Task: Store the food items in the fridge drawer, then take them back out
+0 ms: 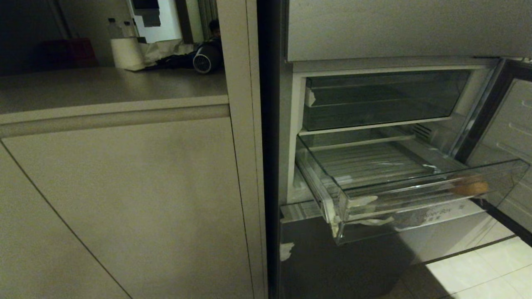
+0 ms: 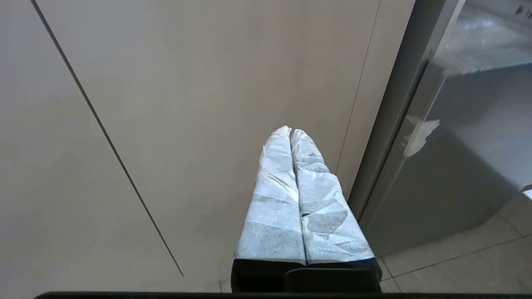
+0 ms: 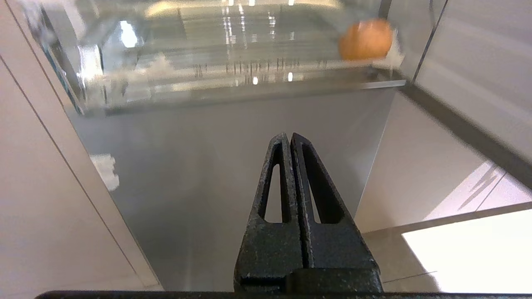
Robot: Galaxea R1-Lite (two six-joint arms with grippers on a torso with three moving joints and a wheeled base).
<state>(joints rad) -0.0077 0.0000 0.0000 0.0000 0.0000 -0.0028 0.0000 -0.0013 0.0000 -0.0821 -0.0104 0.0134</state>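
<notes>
1. One orange-brown food item, beyond and above the right end effector.
2. One pulled-out fridge drawer.
3. One shallower clear tray.
4. Two end effectors, left included.

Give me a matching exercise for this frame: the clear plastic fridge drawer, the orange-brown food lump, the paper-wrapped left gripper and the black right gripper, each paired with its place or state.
Things:
1. clear plastic fridge drawer
2. small rounded orange-brown food lump
3. paper-wrapped left gripper
4. black right gripper

Places or states:
A. shut, before the beige cabinet panel
B. pulled out of the grey steel fridge
C. shut, below the drawer's clear front wall
D. inside the drawer, at its front right corner

Pairs: 1-B, 2-D, 3-A, 4-C
</notes>
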